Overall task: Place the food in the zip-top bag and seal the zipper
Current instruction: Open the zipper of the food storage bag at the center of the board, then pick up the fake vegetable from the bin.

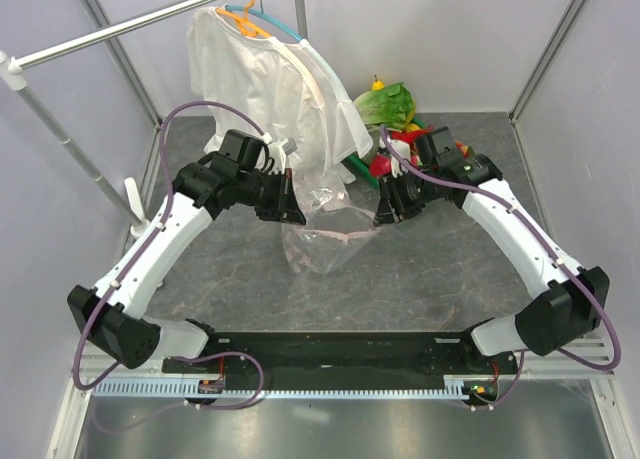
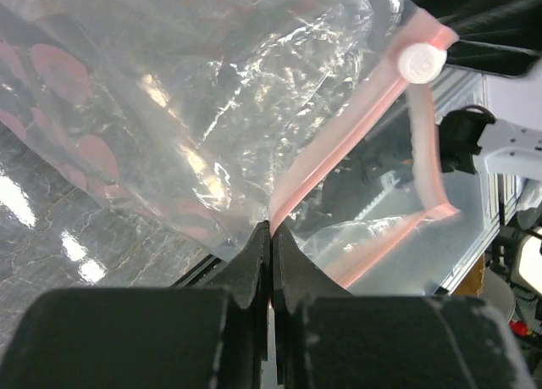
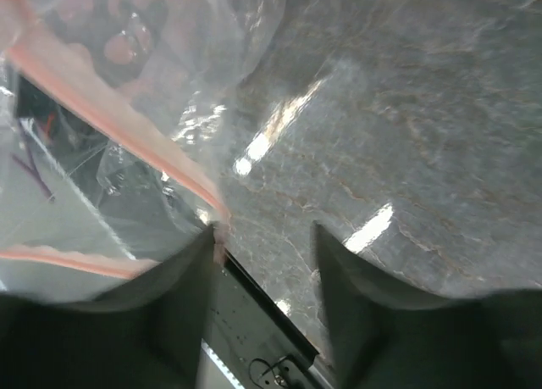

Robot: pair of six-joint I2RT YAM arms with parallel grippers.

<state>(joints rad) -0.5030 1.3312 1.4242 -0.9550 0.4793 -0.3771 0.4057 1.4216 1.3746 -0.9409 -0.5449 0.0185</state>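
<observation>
Film this thin has almost no weight and no stiffness. The zip-top bag (image 1: pixel 320 244) will likely sag, crinkle and slip through a loose pinch, so the firmer pink zipper (image 2: pixel 339 147) along its mouth looks like the soundest place to take hold.

On the left, the left gripper (image 2: pixel 269 258) does just that. Its jaws are pressed together on one end of the strip, and the clear dotted film fans up and away from the fingertips. That arm reaches forward from its base with the elbow bent and the wrist turned in toward the middle of the table (image 1: pixel 420 279).

The bag slumps between the two grippers with its lower part on the grey surface. Its mouth gapes, the zipper is unsealed, and I can make out nothing inside. The small white tab (image 2: pixel 421 63) sits at the strip's far end.

On the right, the right gripper (image 3: pixel 267 262) has its jaws parted. The strip touches the inner face of one finger but is not clamped. This arm mirrors the other, angled inward. Behind it the food (image 1: pixel 385 107), leafy green on top, lies piled at the back of the table, outside the bag.
</observation>
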